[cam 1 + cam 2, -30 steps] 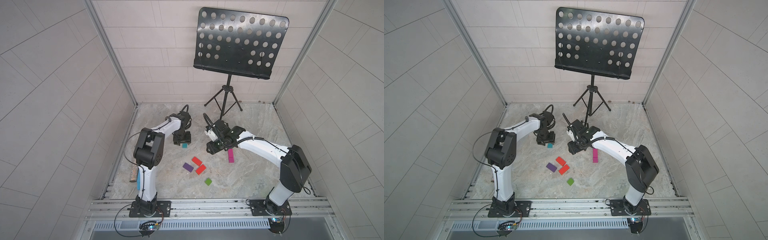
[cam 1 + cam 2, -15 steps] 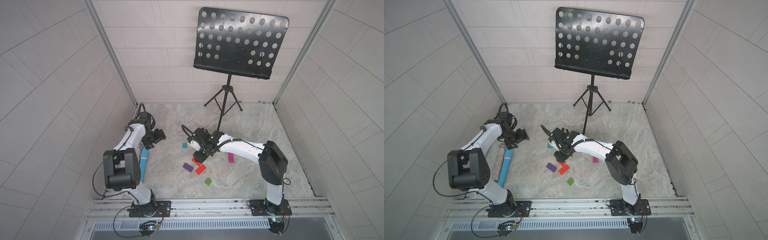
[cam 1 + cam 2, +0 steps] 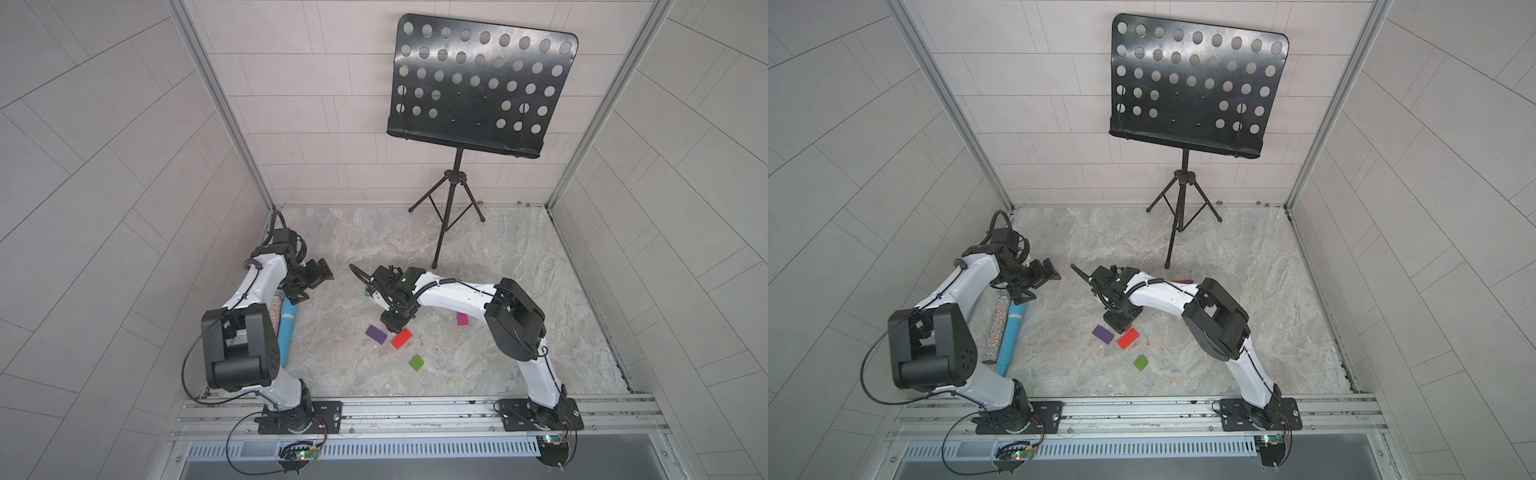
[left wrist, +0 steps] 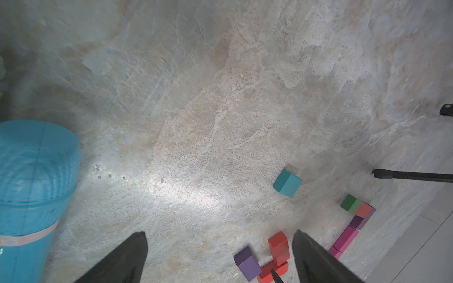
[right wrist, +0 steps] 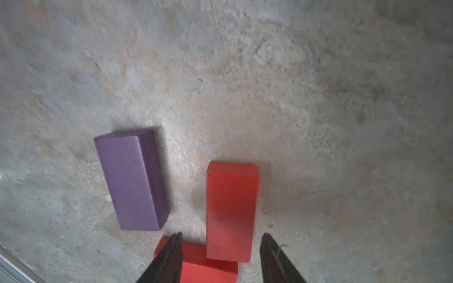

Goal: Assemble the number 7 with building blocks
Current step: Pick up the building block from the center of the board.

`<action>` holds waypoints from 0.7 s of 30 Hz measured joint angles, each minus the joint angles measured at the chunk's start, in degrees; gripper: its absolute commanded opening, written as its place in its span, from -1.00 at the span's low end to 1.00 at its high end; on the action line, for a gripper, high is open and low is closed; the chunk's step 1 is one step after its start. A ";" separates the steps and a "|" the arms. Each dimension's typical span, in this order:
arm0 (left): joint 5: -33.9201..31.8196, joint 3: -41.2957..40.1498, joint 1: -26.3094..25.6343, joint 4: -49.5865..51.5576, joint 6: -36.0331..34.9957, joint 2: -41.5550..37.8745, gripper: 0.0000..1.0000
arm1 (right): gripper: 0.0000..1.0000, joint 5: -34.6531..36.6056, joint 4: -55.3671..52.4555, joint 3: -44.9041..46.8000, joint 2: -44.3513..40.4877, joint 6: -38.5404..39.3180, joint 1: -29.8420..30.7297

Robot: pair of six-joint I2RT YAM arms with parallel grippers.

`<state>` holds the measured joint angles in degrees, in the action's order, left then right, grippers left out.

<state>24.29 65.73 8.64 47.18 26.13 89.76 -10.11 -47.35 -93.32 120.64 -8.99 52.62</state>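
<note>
Two flat matte red rectangular blocks lie under my right gripper [image 5: 221,234]. Its fingers are part-open and hold nothing, one on either side of the lengthwise red block [image 5: 230,196]. That block's long axis runs straight out from between them, so closing would pinch its short width. The crosswise red block [image 5: 210,272] lies across its near end. The two seem to touch, and no finger hides the join. Just beside sits a flat matte purple rectangular block [image 5: 132,181], roughly parallel and apart from both reds. My left gripper [image 4: 220,235] is spread wide and empty, well away by the blue ribbed cylinder [image 4: 34,171], so the right arm is clearly nearer. The part-built number 7 [image 4: 360,220], a bent line of green, orange-red, purple and magenta blocks, shows in the left wrist view beyond the reds. In a top view only its magenta end [image 3: 462,318] clears my right forearm. My guess is a straight descent next, with no wrist turn needed.
</note>
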 measured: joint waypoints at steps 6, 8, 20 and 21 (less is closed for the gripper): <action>0.76 -0.83 0.50 -0.26 -0.02 -0.11 1.00 | -0.02 1.18 -1.44 -1.16 2.60 0.17 -0.13; 1.07 -1.01 0.66 -0.33 0.00 -0.13 1.00 | -0.10 1.42 -2.05 -2.14 3.21 0.50 -0.13; 2.19 -1.86 1.25 -0.87 0.00 -0.17 1.00 | -0.62 1.95 -4.74 -6.32 4.42 6.78 -1.01; 2.34 -1.95 1.25 -1.01 0.00 -0.17 1.00 | -0.62 2.29 -4.90 -6.91 4.42 7.87 -1.27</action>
<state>26.63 63.79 9.89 46.17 26.13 89.58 -7.81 -52.25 -100.22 125.05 -1.13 51.35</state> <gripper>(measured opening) 0.999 0.337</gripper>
